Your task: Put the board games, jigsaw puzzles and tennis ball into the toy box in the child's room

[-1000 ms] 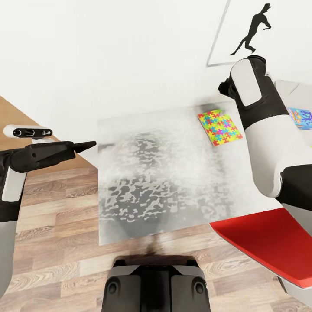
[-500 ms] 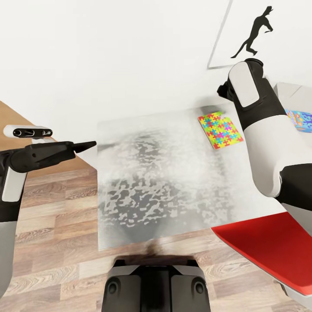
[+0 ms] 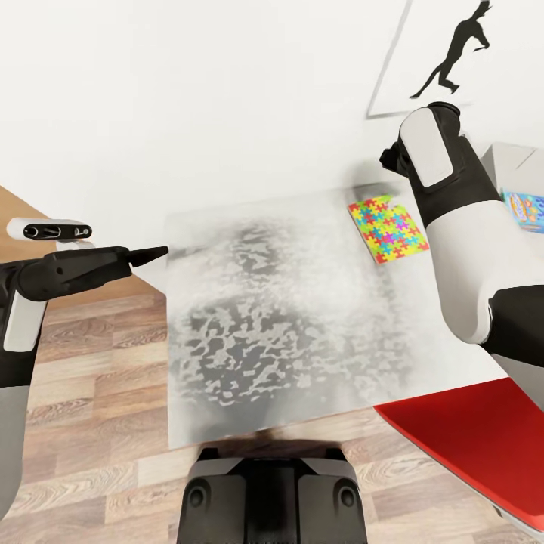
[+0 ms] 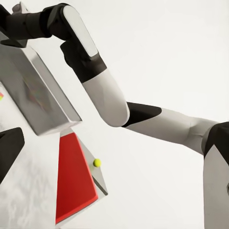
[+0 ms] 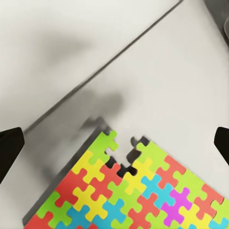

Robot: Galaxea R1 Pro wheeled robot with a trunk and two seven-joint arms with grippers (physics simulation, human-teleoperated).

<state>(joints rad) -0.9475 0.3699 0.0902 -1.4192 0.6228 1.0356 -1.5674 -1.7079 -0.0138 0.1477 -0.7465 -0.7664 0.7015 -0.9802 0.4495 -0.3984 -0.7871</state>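
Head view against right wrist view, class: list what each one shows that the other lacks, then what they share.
Head view alone: the left gripper, wooden floor, a dinosaur picture, a blue board game and a red surface. Right wrist view alone: the gap of missing pieces at the puzzle's edge. Both: the jigsaw puzzle lying flat on the white table.

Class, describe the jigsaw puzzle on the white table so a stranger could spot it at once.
Find the white table against the wall. Near its far edge, beside the right arm, lies the jigsaw puzzle: a thin, flat, straight-edged board of interlocking multicoloured pieces, unlike the blue printed box further right.
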